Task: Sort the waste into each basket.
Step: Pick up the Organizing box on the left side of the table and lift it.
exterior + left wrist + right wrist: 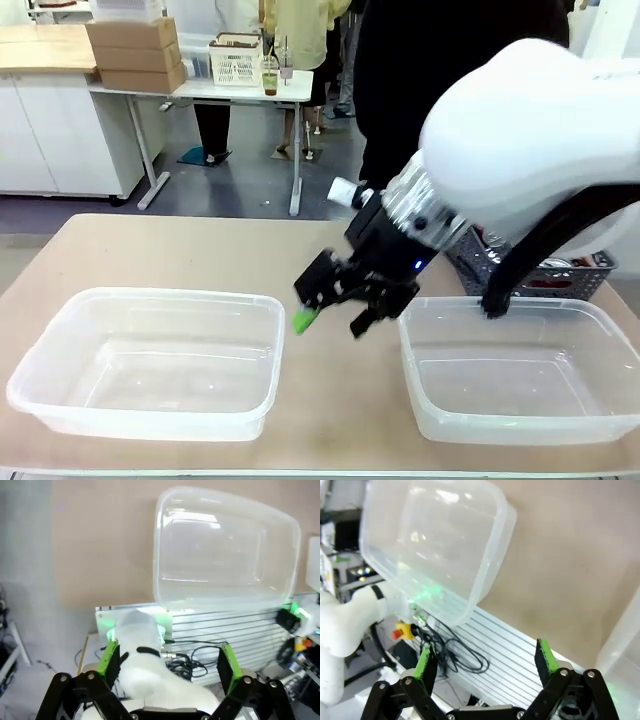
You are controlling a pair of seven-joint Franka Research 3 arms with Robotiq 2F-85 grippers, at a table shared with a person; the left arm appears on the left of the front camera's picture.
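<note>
Two clear plastic tubs serve as the baskets: the left basket [60, 345] and the right basket [425, 330] both stand on the tan table with nothing in them. My right gripper [332, 322] hangs open over the gap between them, holding nothing. In the right wrist view the right gripper [485, 660] has its green pads wide apart, with the left basket [490, 570] above and the right basket's rim [625, 645] at the edge. My left gripper [167, 665] is open and empty near the robot's base, and the left basket [165, 545] lies beyond it. The waste is hidden.
A dark grey lattice basket [590, 272] stands behind the right basket, mostly covered by my right arm. A person in black [420, 90] stands at the far side. The table's near edge meets a ribbed metal plate [240, 627] with cables.
</note>
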